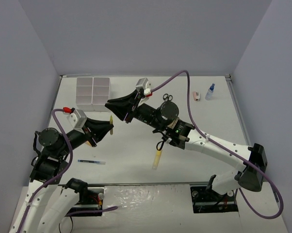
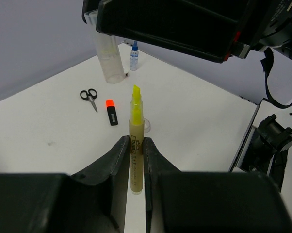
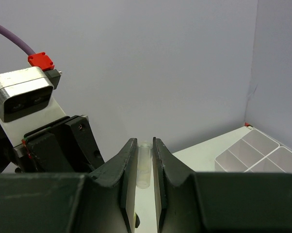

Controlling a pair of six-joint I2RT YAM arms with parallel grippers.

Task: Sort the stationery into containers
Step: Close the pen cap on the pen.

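Observation:
My left gripper (image 2: pixel 136 141) is shut on an uncapped yellow highlighter (image 2: pixel 135 127), its tip pointing up. In the top view this gripper (image 1: pixel 108 130) hovers left of centre. Just beyond it my right gripper (image 1: pixel 112 106) is shut on a clear cap (image 3: pixel 144 165), which also hangs in the left wrist view (image 2: pixel 109 60). The white six-compartment tray (image 1: pixel 92 90) stands at the far left. Scissors (image 2: pixel 89 98), an orange-black marker (image 2: pixel 112 112) and a clear tape ring (image 2: pixel 149 125) lie on the table beyond the highlighter. A blue-capped bottle (image 1: pixel 210 91) and a pink piece (image 1: pixel 196 95) sit far right.
A yellowish stick (image 1: pixel 157 159) lies near the front centre and a thin blue pen (image 1: pixel 91 161) near the front left. The right arm (image 1: pixel 214 145) and its purple cable (image 1: pixel 185 82) cross the middle. Grey walls close the table on three sides.

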